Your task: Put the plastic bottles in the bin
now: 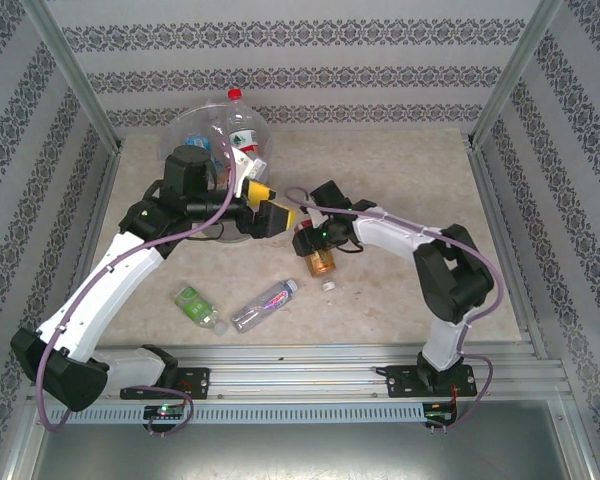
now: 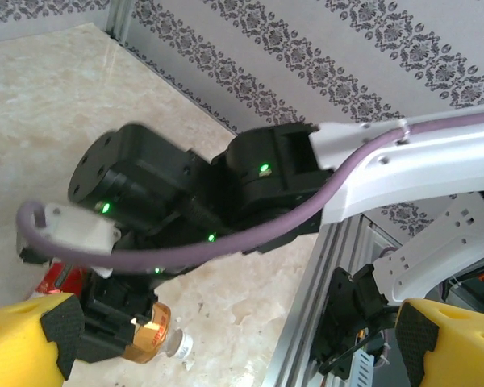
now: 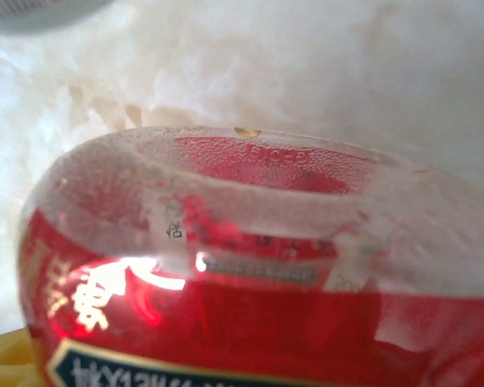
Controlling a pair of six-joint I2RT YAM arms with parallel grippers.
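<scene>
The left tool (image 1: 271, 212) stands wide with nothing between its yellow fingers (image 2: 20, 343), just right of the bin (image 1: 185, 135) at the far left of the tabletop (image 1: 410, 180). Several plastic bottles (image 1: 242, 130) lie inside the bin's clear liner. The right tool (image 1: 310, 240) sits low over a red-labelled bottle (image 3: 226, 322) near the middle, though I cannot tell whether it grips it; a green bottle (image 1: 197, 306) and a clear bottle (image 1: 265, 305) lie nearer, to its left.
</scene>
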